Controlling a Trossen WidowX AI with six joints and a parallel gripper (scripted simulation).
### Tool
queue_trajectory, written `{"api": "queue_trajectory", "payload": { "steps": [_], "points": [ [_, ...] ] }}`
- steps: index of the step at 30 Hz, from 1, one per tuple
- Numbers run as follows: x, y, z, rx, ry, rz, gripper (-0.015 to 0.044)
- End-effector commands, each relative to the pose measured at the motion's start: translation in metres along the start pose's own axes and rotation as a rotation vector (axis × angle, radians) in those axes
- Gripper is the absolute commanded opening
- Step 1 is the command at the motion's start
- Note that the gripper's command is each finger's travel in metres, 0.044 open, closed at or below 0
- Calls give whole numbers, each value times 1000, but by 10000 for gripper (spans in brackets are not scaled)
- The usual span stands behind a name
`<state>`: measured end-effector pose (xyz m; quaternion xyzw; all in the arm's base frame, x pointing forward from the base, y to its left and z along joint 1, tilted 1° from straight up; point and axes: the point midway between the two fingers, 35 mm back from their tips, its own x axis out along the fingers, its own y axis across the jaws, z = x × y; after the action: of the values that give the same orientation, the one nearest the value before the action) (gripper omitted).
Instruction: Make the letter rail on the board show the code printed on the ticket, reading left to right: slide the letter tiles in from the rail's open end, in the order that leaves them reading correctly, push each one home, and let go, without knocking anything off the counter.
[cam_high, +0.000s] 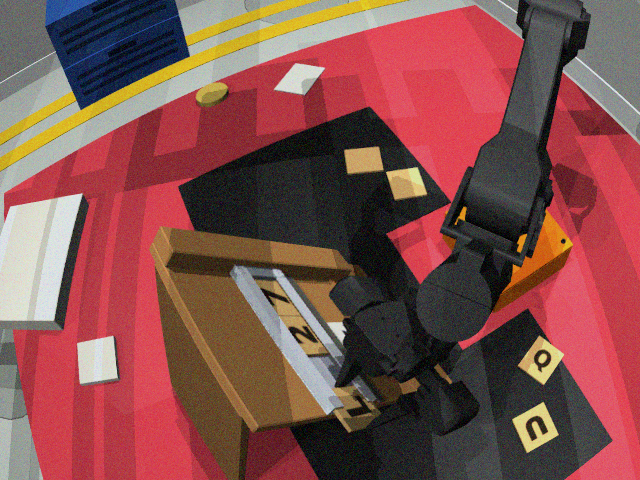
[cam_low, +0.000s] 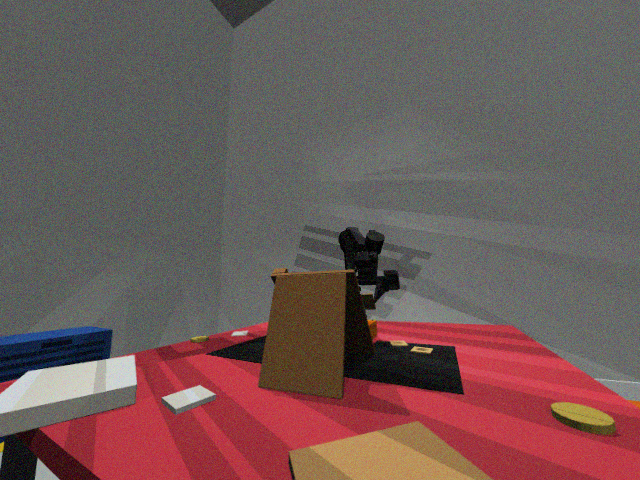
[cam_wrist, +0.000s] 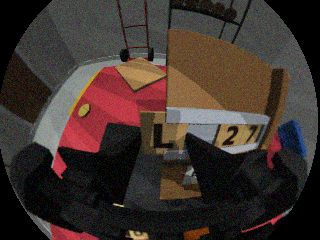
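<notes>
My gripper (cam_high: 356, 405) (cam_wrist: 163, 135) is shut on the L tile (cam_high: 347, 417) (cam_wrist: 150, 122) at the open end of the rail (cam_high: 289, 335) (cam_wrist: 215, 116). The tile's inner part is between the rail strips; its outer part sticks out. The 7 tile (cam_high: 273, 297) (cam_wrist: 251, 134) is at the closed end, with the 2 tile (cam_high: 302, 333) (cam_wrist: 231, 136) beside it. Bare rail shows between 2 and L. The ticket (cam_wrist: 190, 172) is mostly hidden; its code is unreadable. The Q tile (cam_high: 541, 360) and U tile (cam_high: 536, 427) lie on the mat. Two tiles (cam_high: 363, 160) (cam_high: 406, 183) show no letter.
The sloped board (cam_high: 222, 330) (cam_low: 305, 330) (cam_wrist: 210, 65) stands on the red counter. A white box (cam_high: 31, 263) (cam_low: 77, 384), small white block (cam_high: 98, 360) (cam_low: 188, 398), yellow disc (cam_high: 211, 94) and white card (cam_high: 299, 78) lie around. An orange box (cam_high: 547, 258) is under the arm.
</notes>
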<state>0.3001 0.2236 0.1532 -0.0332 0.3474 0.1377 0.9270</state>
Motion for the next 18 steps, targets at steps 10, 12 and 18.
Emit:
{"api": "queue_trajectory", "payload": {
  "steps": [10, 12, 18],
  "points": [
    [1, -6, -1, -7, 3, 2, 0],
    [1, -7, -1, -7, 3, 2, 0],
    [1, -10, -1, -7, 3, 2, 0]
  ]
}}
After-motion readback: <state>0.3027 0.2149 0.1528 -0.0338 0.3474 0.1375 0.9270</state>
